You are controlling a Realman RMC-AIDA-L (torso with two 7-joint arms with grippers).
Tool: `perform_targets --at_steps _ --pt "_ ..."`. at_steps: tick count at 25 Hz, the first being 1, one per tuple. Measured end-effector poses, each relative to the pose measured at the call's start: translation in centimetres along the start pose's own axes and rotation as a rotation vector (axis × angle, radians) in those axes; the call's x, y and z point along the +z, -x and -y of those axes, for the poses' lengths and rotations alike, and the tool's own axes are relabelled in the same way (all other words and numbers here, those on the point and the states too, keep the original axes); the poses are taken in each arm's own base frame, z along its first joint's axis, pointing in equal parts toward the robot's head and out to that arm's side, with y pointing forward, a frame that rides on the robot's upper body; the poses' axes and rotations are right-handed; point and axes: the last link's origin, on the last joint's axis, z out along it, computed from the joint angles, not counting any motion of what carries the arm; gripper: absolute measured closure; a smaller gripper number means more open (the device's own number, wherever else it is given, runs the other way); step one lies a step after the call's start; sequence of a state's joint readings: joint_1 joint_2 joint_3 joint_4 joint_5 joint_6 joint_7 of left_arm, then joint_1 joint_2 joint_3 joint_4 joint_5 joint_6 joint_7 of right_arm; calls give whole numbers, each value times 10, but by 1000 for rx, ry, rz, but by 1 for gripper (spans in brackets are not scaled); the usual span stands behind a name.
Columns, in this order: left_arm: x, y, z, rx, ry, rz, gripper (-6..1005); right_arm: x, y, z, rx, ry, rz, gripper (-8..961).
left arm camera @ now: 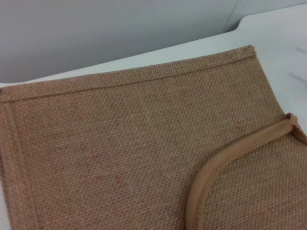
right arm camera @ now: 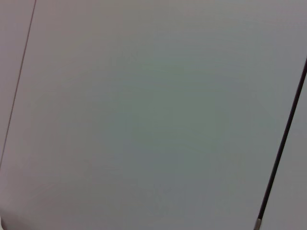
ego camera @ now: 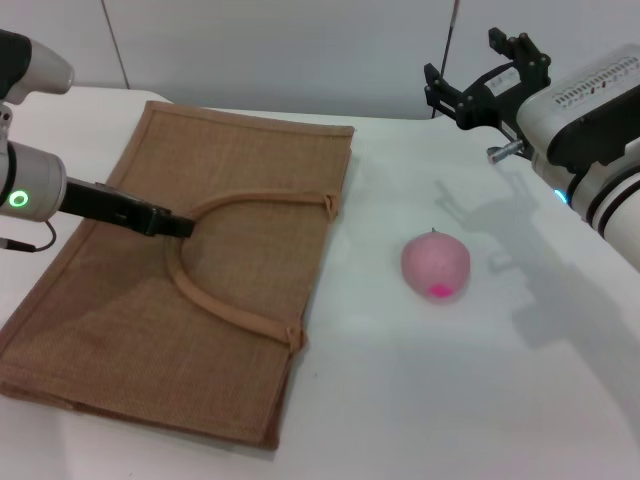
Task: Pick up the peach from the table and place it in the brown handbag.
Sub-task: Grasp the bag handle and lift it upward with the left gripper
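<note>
No words, labels or numbers can be read anywhere — none at all (any view).

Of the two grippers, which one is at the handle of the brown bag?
The left gripper: it reaches the near loop handle of the brown handbag. The right gripper hangs high, beyond the peach, touching nothing.

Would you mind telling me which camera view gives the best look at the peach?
The head view shows it best: the peach lies whole and unobstructed on the white table, to the right of the brown handbag. The left wrist view shows only handbag fabric and a handle; the right wrist view shows a blank pale surface, no peach.
</note>
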State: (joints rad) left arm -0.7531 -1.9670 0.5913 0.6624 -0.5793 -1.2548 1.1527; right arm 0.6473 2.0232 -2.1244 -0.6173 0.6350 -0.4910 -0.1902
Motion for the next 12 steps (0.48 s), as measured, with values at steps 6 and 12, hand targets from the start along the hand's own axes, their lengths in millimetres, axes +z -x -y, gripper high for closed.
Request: perform_targets --at_steps 6,12 --pt "6 2 -4 0 0 -1 553 0 1 0 1 0 4 70" --pt "12 5 -7 -5 5 4 554 0 0 0 0 0 3 70"
